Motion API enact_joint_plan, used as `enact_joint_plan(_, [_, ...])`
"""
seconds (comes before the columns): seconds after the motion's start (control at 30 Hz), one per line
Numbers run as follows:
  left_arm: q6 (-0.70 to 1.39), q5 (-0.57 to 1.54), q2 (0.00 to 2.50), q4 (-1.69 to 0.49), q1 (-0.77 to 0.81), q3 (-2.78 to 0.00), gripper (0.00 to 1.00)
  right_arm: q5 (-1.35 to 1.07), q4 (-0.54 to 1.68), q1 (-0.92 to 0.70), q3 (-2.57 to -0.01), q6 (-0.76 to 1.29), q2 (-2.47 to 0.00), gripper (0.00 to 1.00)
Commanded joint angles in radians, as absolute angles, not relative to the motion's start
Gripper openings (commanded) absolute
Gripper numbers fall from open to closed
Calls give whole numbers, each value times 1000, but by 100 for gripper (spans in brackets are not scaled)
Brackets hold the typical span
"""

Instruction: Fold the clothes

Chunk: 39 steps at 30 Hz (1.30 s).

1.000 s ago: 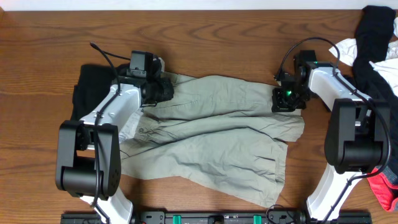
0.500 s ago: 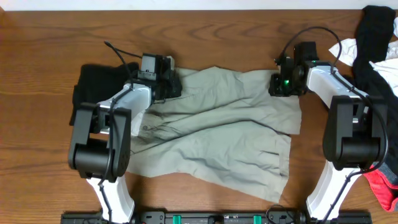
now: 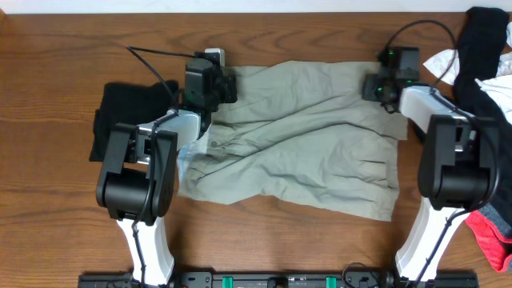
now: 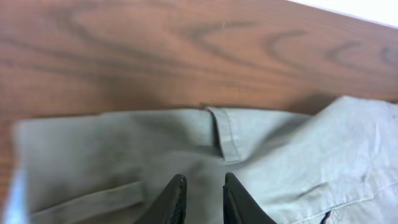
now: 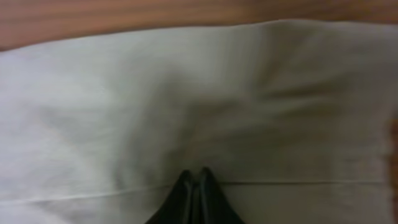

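The pale khaki-green shorts (image 3: 304,144) lie spread across the middle of the wooden table, waistband to the left and leg hems to the right. My left gripper (image 3: 228,84) is at the far left corner, its fingers (image 4: 203,180) nearly together over the cloth (image 4: 298,162) near a belt loop (image 4: 224,134). My right gripper (image 3: 370,86) is at the far right corner, with its fingers (image 5: 194,173) pressed shut on the leg fabric (image 5: 186,93). A strip of pale blue lining (image 3: 186,156) shows at the left edge.
A black garment (image 3: 116,120) lies flat to the left of the shorts, partly under the left arm. At the far right there is a heap of black (image 3: 480,48), white (image 3: 448,62) and coral-pink (image 3: 492,240) clothes. Bare wood (image 3: 48,200) shows at the front left.
Both grippers have moved toward the far edge of the table and the right one has pulled the shorts with it. The far edge of the shorts is now straighter and the cloth lies flatter.
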State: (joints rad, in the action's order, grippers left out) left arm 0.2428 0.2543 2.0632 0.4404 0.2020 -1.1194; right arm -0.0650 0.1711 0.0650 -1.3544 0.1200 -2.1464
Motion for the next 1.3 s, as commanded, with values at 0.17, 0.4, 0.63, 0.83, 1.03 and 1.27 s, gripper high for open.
enact_joint_plan(0.17, [249,224,2064,465,204,-1117,21,-105,170,156,-1347,132,-2190,49])
enact_joint_plan(0.4, [196,238,1917,193,190,-1117,22,-169,403,156,-1457,66,-2090,96])
enact_joint_plan(0.63, [180,245,1805,-175,175,-1117,27,-185,624,156,-1496,62,-1892,99])
enact_joint_plan(0.83, [179,250,1825,-308,175,-1117,27,-204,775,151,-1496,62,-1824,99])
enact_joint_plan(1.03, [180,307,1852,-310,175,-1117,27,-203,842,127,-1488,62,-1824,99])
enact_joint_plan(1.27, [176,419,1869,-295,176,-1117,27,-203,842,114,-1488,62,-1824,99])
